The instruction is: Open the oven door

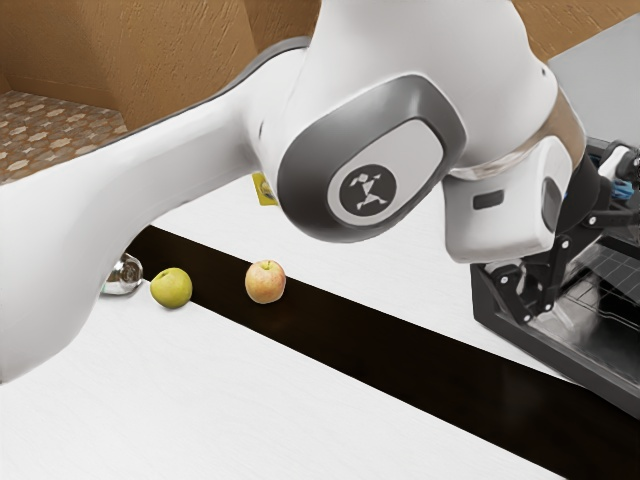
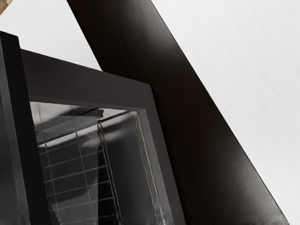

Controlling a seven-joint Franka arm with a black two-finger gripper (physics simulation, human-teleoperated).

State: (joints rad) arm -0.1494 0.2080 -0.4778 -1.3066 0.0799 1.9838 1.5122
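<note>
White table [image 1: 200, 400], dark strip [image 1: 400, 350] across. Oven door [image 2: 89, 84]: black frame, glass, wire grid visible, beside strip's edge. Gripper [image 1: 556, 265] there; opening and grip: can't tell. Green apple [image 1: 171, 288], blush apple [image 1: 265, 283] well apart.

A green apple [image 1: 171, 288] sits between a shiny metal object [image 1: 125, 275] and a reddish-yellow apple [image 1: 265, 282].

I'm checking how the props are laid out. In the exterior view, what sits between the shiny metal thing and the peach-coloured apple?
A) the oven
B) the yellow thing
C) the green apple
C: the green apple sits between the shiny metal thing and the peach-coloured apple.
</note>
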